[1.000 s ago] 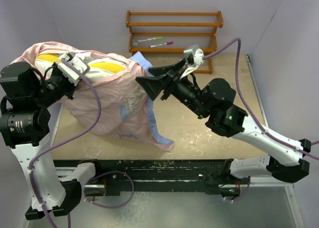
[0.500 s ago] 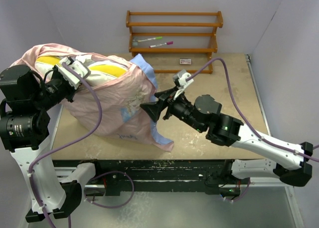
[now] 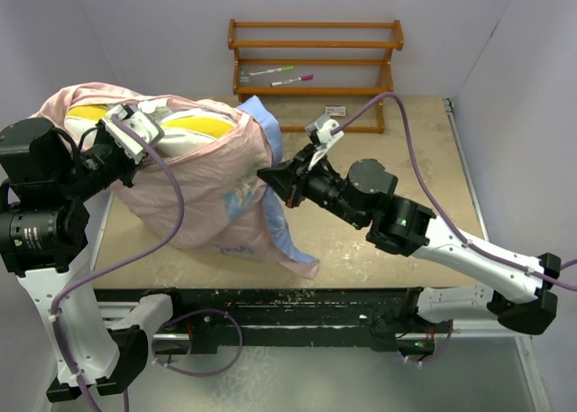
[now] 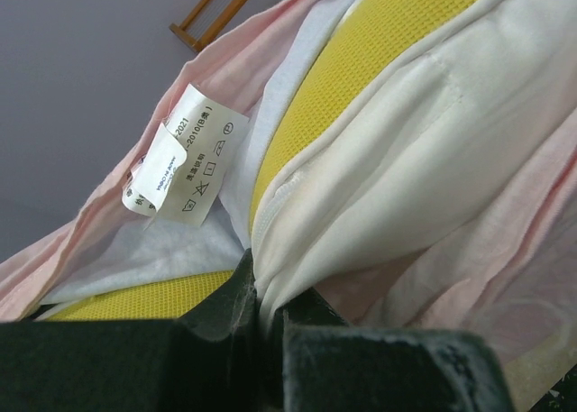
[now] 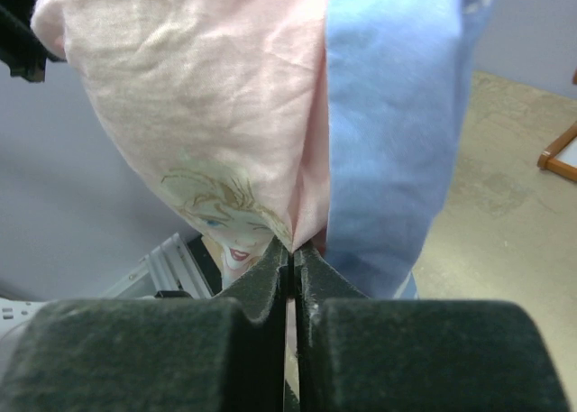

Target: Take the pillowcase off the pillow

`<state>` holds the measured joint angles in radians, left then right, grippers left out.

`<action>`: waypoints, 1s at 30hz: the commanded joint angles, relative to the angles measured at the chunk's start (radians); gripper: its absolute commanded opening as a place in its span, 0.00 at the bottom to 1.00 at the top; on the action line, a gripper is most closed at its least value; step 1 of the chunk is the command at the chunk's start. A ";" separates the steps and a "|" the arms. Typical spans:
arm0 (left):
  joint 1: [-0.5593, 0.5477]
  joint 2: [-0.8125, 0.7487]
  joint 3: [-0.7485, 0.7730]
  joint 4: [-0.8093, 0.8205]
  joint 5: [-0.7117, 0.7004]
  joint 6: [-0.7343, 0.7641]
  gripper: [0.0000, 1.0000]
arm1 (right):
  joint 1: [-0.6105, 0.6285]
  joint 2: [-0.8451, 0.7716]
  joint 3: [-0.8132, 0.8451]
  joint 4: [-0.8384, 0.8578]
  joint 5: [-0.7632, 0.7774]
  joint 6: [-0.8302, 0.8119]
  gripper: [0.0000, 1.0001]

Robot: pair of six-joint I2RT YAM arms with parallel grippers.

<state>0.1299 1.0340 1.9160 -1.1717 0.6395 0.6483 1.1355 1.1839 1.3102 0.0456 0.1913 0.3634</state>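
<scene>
Pillowcase [image 3: 212,187]: turned pink side out and bunched over the pillow in the left half of the top view. One blue corner trails onto the counter [image 3: 397,141] at lower centre.
Pillow [image 3: 180,132]: bare only at the case's mouth, upper left, where you can see white cloth and a yellow band.
Long axis: the bundle looks to run from upper left toward centre frame.
Left jaws: pinching the pillow's white edge beside the yellow band, at the mouth end.
Right jaws: pressed together on a fold of the pillowcase where pink meets blue, at the bundle's right edge, centre frame.
Relation: your two grips sit at opposite ends, pillow held upper left and case held centre.
Coming move: you probably want to pull the right arm toward the right of the frame, along that axis and away from the left grip.
</scene>
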 commanded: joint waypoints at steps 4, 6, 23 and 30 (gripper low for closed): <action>0.004 -0.014 0.055 0.118 0.021 -0.018 0.00 | -0.034 -0.145 -0.123 0.060 0.070 0.046 0.00; 0.004 -0.004 0.056 0.138 -0.022 -0.041 0.00 | -0.037 -0.194 -0.208 0.047 0.104 0.057 0.00; 0.004 -0.001 0.125 0.164 0.183 -0.194 0.00 | -0.071 -0.054 -0.432 0.002 0.073 0.187 0.10; 0.003 -0.039 0.077 0.126 0.171 -0.085 0.00 | -0.069 -0.202 -0.004 -0.099 0.180 0.041 0.53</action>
<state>0.1322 1.0267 1.9781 -1.1500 0.7654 0.5198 1.0664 1.1332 1.0599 -0.0921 0.3016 0.5125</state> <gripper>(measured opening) 0.049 0.440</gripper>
